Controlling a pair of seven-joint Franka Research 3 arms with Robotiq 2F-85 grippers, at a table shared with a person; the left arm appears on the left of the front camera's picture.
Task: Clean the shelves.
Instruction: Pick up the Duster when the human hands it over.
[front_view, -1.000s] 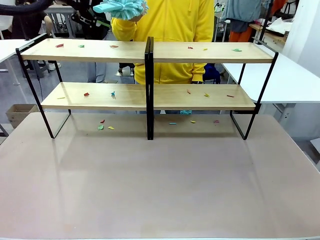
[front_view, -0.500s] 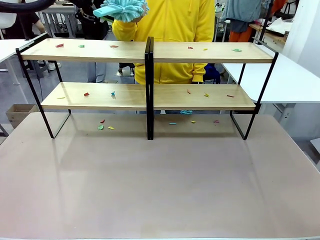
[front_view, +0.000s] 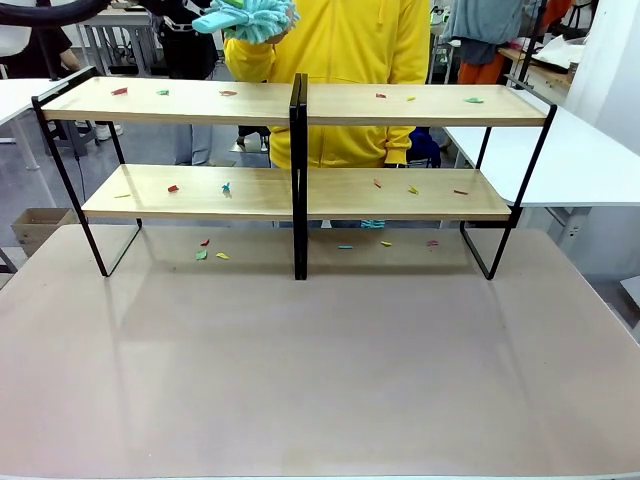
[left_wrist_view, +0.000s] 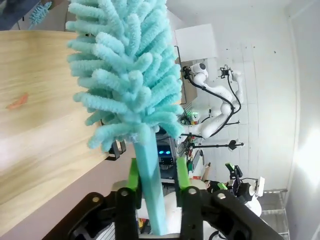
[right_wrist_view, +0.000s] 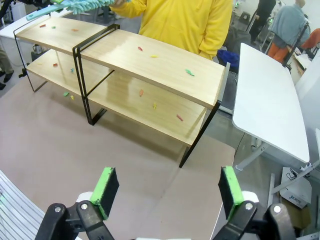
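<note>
With the left gripper (left_wrist_view: 157, 174) clamped on the teal duster (left_wrist_view: 130, 85) and the right gripper (right_wrist_view: 168, 187) apart, the shelves (front_view: 260, 195) remain unswept, coloured scraps (front_view: 173, 188) on every board.

No text, label, brand or number can be read anywhere; the shelves (front_view: 260, 105) show nothing legible on their boards; a dark mark on a white box (right_wrist_view: 295, 196) on the floor by the white side surface is too small to read; blue lights on a dark device (left_wrist_view: 165, 150) behind the duster (left_wrist_view: 130, 75) are blurred.
</note>
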